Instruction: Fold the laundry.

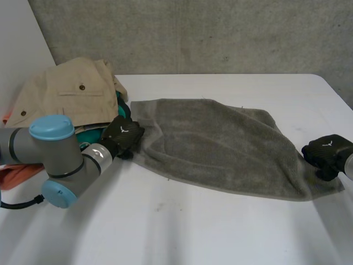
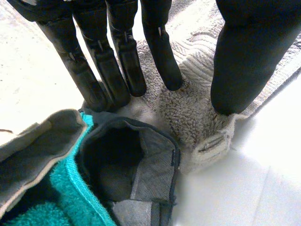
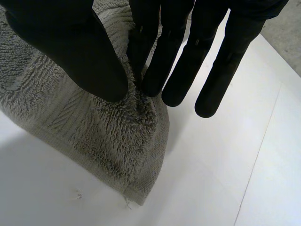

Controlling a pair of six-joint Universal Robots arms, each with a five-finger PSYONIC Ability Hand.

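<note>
The grey towel [image 1: 215, 146] is spread flat across the bench [image 1: 182, 232], its long axis running from the clothes pile [image 1: 66, 94] at the left edge towards the right edge. Its near left corner is pinched between thumb and fingers by the left hand [image 1: 122, 134], and its near right corner likewise by the right hand [image 1: 326, 154]. Bare bench is left along the near edge.

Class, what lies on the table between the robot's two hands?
In the head view, a grey terry towel stretches from left hand to right hand.
</note>
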